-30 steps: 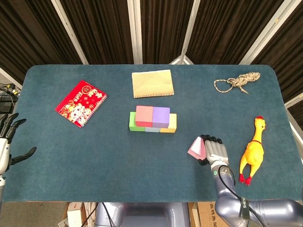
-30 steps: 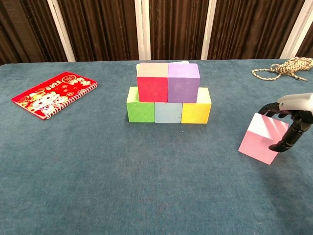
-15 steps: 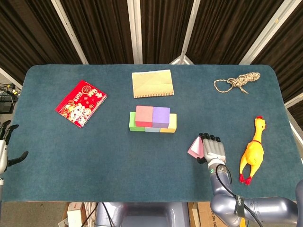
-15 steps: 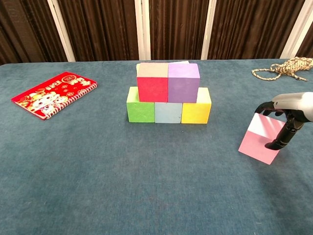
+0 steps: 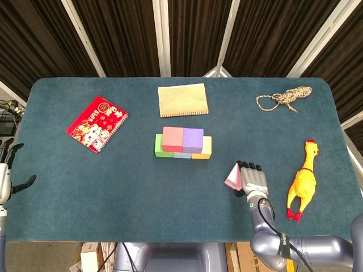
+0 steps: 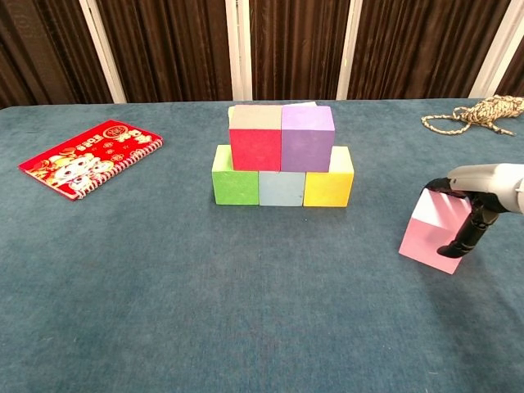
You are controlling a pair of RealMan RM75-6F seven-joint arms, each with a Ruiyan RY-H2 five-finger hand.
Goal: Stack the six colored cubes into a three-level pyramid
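Five cubes stand stacked mid-table: green [image 6: 235, 174], light blue [image 6: 282, 187] and yellow [image 6: 329, 178] in the bottom row, with red [image 6: 255, 147] and purple [image 6: 307, 137] on top. The same stack [image 5: 182, 143] shows in the head view. To its right, a pink cube [image 6: 432, 232] sits tilted, with my right hand [image 6: 479, 201] gripping it, thumb on the front face. From above, the right hand [image 5: 253, 179] covers the pink cube [image 5: 232, 177] from its right side. My left hand [image 5: 7, 173] hangs off the table's left edge, fingers spread, holding nothing.
A red spiral notebook [image 5: 97, 123] lies at the left. A tan pad [image 5: 182, 100] lies just behind the stack. A coil of rope [image 5: 285, 98] sits at the far right back. A yellow rubber chicken [image 5: 302, 181] lies right of my right hand.
My right hand has shifted slightly left, and the pink cube has stayed in place. The left hand sank at the table's edge, then rose a little.
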